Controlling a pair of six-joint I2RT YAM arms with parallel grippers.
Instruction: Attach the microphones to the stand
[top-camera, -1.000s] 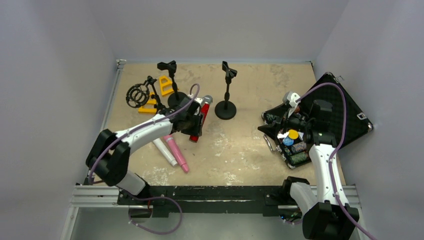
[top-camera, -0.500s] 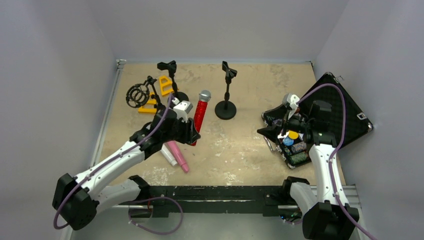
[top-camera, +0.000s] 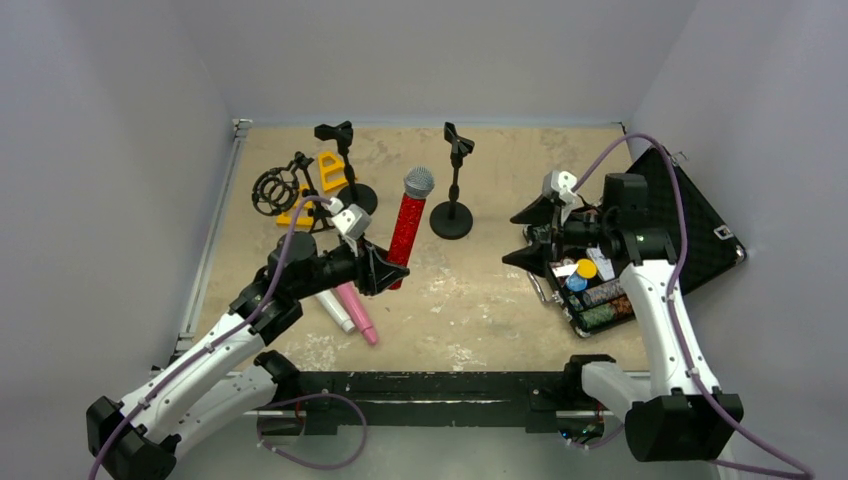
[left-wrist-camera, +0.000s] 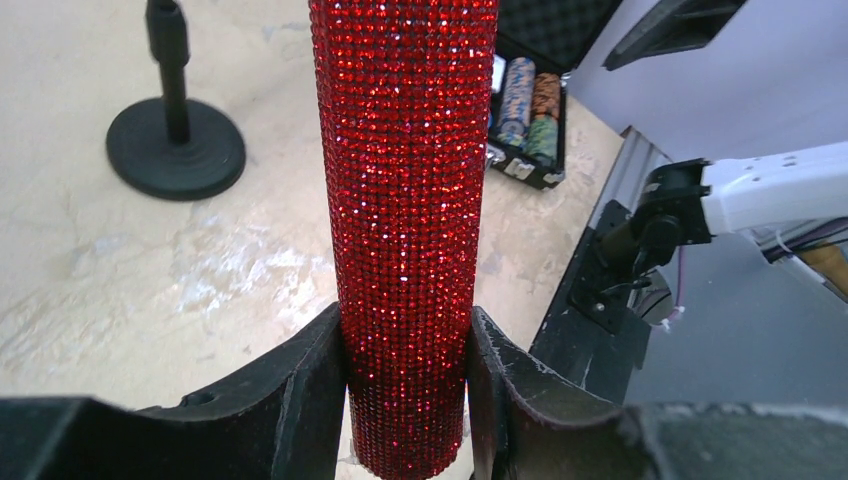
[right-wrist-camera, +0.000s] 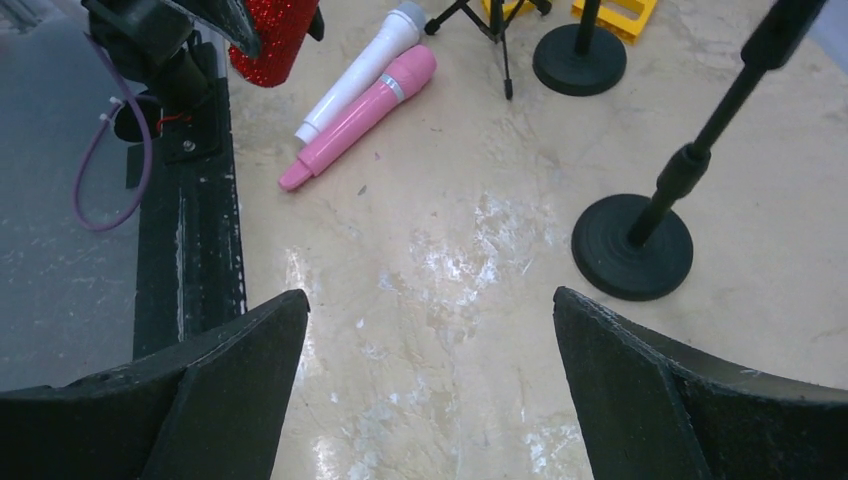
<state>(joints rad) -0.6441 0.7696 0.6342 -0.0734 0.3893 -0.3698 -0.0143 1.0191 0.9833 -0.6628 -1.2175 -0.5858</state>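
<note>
The pink microphone (top-camera: 356, 313) and white microphone (top-camera: 329, 304) are lying together on the bench (top-camera: 480, 290). Just beyond, the left tool (top-camera: 383, 269) is gripping the red microphone (top-camera: 408, 228) by its base, holding it upright near the black stand (top-camera: 453, 190). The right tool (top-camera: 530, 236) is hanging wide apart, empty.

Overhead camera sees all; low, opposed wrist cameras share the black stand (right-wrist-camera: 632, 248).
</note>
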